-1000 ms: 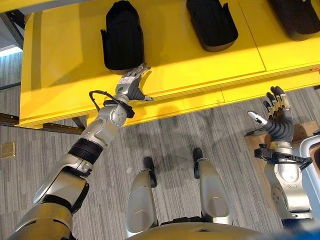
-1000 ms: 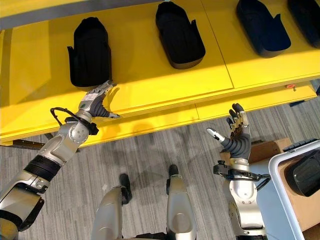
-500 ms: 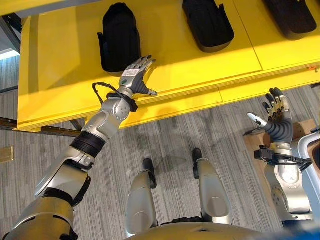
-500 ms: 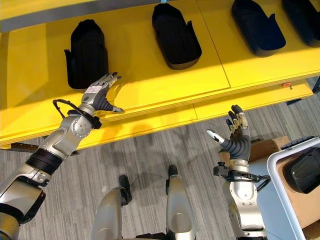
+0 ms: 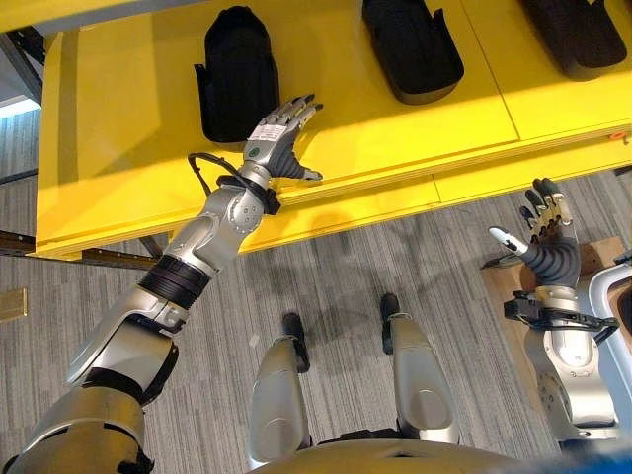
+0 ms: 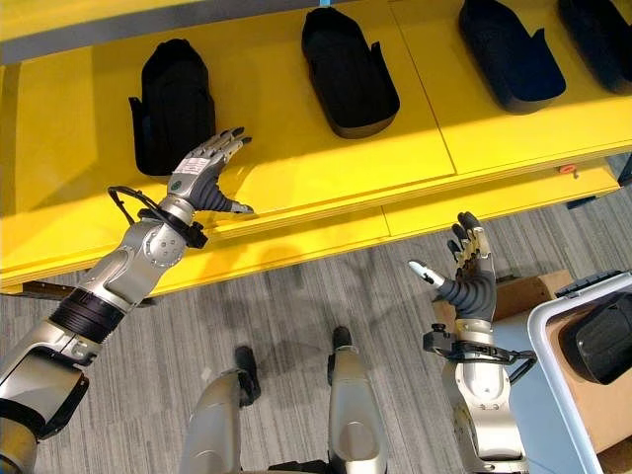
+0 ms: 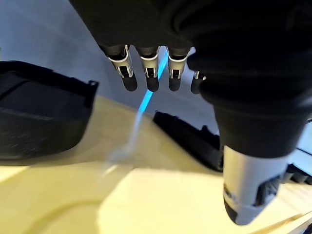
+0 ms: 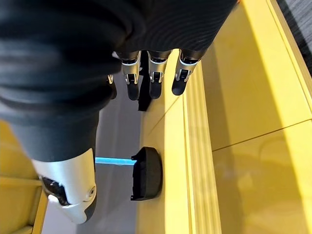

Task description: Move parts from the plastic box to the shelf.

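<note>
The left hand [image 6: 202,173] hovers over the yellow shelf [image 6: 296,168], fingers straight and spread, holding nothing; it lies just right of the near end of the leftmost part [image 6: 174,104]. The right hand [image 6: 466,267] is raised over the floor, near the shelf's front edge, fingers likewise open and empty.

Risks from here, as I judge them: the left hand is close to the leftmost part, so a careless sweep to the left could nudge it or turn it askew. The right hand must reach right and near for the box [image 6: 578,380]; a grip taken on only a thin wall of a part could let it slip on the way over the floor. A part set too close to the shelf's front lip could tip off.

On the shelf lie black moulded parts in a row: the leftmost, a second [image 6: 348,69] to its right, a third [image 6: 513,54] further right, and a fourth at the far right corner. The box at the near right holds at least one more black part [image 6: 602,341].
</note>
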### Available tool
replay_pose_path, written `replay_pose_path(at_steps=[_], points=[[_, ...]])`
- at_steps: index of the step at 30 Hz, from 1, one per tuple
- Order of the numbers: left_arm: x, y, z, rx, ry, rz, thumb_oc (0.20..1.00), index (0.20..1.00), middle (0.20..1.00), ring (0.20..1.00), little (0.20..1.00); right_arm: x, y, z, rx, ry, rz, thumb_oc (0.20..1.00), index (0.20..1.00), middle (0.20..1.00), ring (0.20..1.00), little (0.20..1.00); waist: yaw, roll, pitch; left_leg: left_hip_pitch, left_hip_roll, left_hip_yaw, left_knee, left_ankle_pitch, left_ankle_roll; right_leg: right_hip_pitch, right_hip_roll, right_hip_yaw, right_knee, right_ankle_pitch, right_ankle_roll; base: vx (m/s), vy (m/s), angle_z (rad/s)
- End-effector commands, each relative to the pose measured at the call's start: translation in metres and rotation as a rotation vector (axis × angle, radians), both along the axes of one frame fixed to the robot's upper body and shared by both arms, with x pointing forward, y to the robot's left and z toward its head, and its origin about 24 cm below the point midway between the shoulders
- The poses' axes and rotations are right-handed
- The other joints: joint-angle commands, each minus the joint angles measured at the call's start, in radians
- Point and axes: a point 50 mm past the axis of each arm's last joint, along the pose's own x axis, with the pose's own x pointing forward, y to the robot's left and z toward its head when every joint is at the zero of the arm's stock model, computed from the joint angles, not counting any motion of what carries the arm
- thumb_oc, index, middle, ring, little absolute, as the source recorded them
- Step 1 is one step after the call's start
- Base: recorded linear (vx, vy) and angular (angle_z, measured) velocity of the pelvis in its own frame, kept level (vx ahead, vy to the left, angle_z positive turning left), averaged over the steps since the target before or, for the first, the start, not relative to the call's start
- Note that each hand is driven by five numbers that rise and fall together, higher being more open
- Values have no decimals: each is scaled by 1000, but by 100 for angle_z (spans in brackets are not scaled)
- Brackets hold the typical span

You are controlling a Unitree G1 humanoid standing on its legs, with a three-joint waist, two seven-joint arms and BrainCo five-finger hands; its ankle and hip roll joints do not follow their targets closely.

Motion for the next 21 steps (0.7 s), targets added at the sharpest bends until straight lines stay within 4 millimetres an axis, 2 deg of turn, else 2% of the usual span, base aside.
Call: replay_pose_path(at_steps=[1,5,13,21], points=[[-10,20,8,-6,-52,16,1000,1000,1000,1000,1000,-11,-2,24,-21,-131,-10,1000,1000,1000,1000,1000,11,0,-40,-46,30,-62,8,37,-23,77,-51,-42,-38,11,42,0,0,0],[-32,48,-7,8,-9,66,1000,1000,1000,1000,1000,-11,-4,24,-28,-131,-16,1000,1000,1000,1000,1000,27,4,-35,-49,27,-64,10,36,-19,75,-52,-43,-37,11,39,0,0,0],[-63,84,-16,55,25,154,1000,1000,1000,1000,1000,-10,-5,27,-57,-130,-6,1000,1000,1000,1000,1000,49,11,-31,-53,21,-67,13,35,-15,73,-56,-44,-35,12,36,0,0,0],[-64,97,-25,41,93,192,1000,1000,1000,1000,1000,-10,-6,28,-68,-118,11,1000,1000,1000,1000,1000,48,13,-31,-55,18,-65,10,37,-14,69,-57,-44,-34,14,37,0,0,0]])
